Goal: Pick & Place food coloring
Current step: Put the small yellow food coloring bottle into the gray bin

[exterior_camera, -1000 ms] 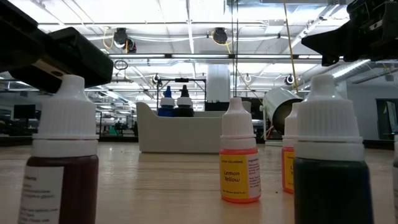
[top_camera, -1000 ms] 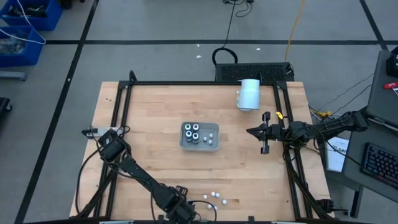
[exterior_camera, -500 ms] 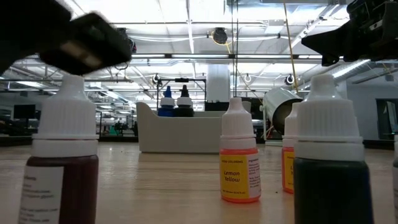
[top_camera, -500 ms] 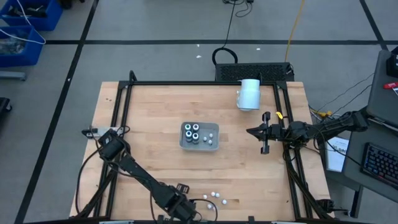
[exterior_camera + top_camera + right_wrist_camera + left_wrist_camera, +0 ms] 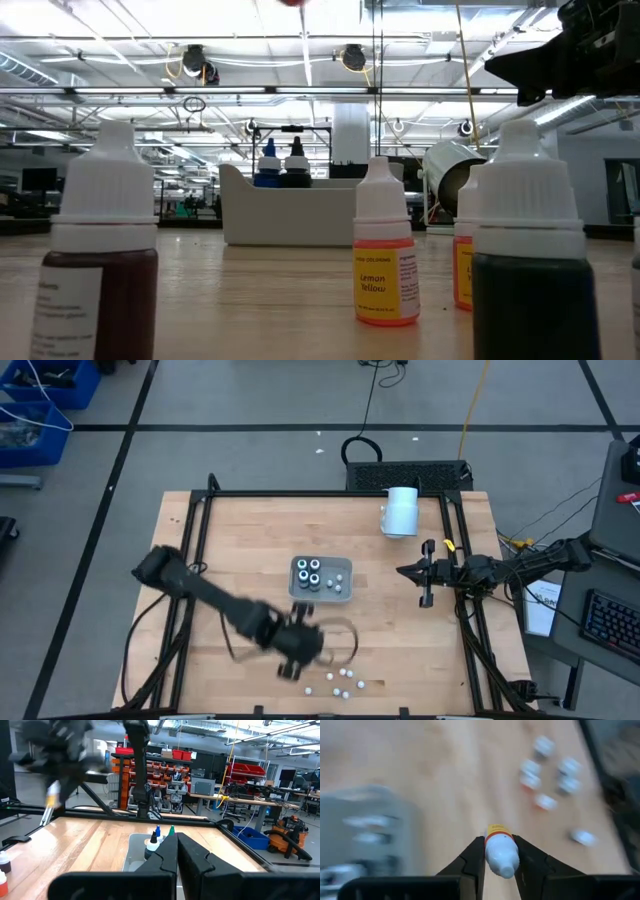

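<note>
Even, bright overhead light fills the room — long ceiling strip lights (image 5: 300,40) show in the low view and glare whitely behind everything. From above, the wooden counter (image 5: 240,540) is evenly lit, with only soft, short shadows. The left arm (image 5: 215,605) is smeared by motion blur there, its outline streaked. The left wrist view is blurred almost throughout: the tray (image 5: 370,835) and the loose bottles (image 5: 550,780) are soft smudges, while the bottle (image 5: 501,852) between the left end effector (image 5: 500,865) fingers stays fairly sharp. In the low view the nearest bottles (image 5: 105,260) loom large, slightly soft. The right wrist view is crisp — save the blurred left arm.
</note>
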Available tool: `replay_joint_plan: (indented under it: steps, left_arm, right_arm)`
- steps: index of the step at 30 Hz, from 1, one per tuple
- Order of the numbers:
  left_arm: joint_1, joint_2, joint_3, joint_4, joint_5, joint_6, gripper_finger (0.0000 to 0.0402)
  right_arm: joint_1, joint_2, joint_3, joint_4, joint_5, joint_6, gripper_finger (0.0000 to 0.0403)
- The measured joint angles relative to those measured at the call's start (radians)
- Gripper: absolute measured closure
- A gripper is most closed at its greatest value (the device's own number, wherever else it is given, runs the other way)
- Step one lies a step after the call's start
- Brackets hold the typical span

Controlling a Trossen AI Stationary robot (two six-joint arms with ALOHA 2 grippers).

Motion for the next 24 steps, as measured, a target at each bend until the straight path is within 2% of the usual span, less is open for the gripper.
replay_joint_plan:
  steps: [3, 10, 18, 24]
  left_arm:
    - [0.105, -0.026, 0.001, 0.025, -0.021, 0.080, 0.0318]
    - [0.317, 0.009, 0.001, 0.074, 0.070, 0.241, 0.0318]
    - [0.382, 0.091, 0.000, 0.071, 0.119, 0.343, 0.0318]
    - [0.387, 0.159, 0.000, 0.069, 0.131, 0.338, 0.0318]
  right_arm:
    - [0.000, 0.000, 0.000, 0.000, 0.000, 0.000, 0.0403]
    - [0.000, 0.000, 0.000, -0.005, 0.000, -0.002, 0.0403]
    - [0.000, 0.000, 0.000, -0.006, 0.000, -0.024, 0.0403]
    - [0.000, 0.000, 0.000, -0.008, 0.000, -0.026, 0.0403]
